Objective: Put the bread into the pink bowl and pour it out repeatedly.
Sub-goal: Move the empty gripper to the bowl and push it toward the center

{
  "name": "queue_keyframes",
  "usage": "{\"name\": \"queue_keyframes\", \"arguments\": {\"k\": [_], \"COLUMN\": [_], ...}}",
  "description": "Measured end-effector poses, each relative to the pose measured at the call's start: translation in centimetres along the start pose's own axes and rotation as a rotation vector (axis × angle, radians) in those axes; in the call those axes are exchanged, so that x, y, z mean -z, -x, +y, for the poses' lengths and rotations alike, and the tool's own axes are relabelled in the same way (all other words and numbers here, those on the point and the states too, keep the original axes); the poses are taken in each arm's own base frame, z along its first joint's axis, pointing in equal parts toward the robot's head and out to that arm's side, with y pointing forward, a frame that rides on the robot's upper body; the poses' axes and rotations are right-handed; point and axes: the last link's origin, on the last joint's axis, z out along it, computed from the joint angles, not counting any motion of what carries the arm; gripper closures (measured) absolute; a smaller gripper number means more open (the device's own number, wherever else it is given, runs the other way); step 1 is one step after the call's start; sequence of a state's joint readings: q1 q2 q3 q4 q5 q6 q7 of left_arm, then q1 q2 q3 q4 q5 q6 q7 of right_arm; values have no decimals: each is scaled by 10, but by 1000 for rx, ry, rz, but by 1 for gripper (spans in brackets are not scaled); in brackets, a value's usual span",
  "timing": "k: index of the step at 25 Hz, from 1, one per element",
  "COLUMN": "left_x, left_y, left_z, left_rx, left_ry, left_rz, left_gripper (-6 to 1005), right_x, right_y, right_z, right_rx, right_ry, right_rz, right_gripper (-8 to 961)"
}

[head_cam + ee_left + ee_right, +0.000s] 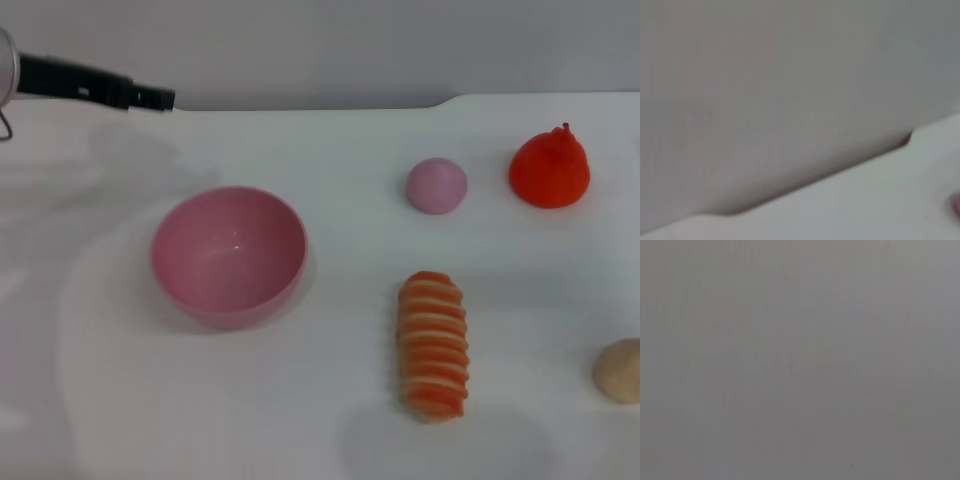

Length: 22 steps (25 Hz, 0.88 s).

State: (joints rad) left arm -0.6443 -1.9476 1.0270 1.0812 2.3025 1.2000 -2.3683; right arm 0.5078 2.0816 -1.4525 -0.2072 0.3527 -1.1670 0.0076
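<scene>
The pink bowl stands upright and empty on the white table, left of centre in the head view. The bread, with its orange-and-cream striped side up, lies lengthwise on the table to the right of the bowl, apart from it. Only the left gripper shows in the head view, and neither shows in either wrist view. The left wrist view shows only grey wall, the table's far edge and a sliver of something pink at the picture's border. The right wrist view shows only plain grey.
A small pink ball and a red pear-shaped toy sit at the back right. A rounded beige lump lies at the right edge. The black-fingered left gripper juts in at the far left.
</scene>
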Motion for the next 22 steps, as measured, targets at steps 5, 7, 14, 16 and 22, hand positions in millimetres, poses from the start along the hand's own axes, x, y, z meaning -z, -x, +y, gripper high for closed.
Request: {"name": "queue_keyframes", "arguments": {"k": [5,7,14,16,22], "left_x": [-1,-1,-1,-2,-5], "left_y": [10,13,20,22,27], "left_z": [5,6,10,13,22], "left_rx": [-3,1,22,24,20], "left_ry": [-23,-38,-51,-39,-1], "left_rz": [-106,-133,-193,-202,-233], "left_gripper": [269,269,267,271,276], "right_x": [0,0,0,0,0], "right_y": [0,0,0,-1,-1], "right_z": [0,0,0,0,0], "right_rx": [1,1,2,2,3], "right_ry": [0,1,3,3,2], "right_rz": [-2,-2,3,5,7], "right_gripper": [255,255,255,255,255]}}
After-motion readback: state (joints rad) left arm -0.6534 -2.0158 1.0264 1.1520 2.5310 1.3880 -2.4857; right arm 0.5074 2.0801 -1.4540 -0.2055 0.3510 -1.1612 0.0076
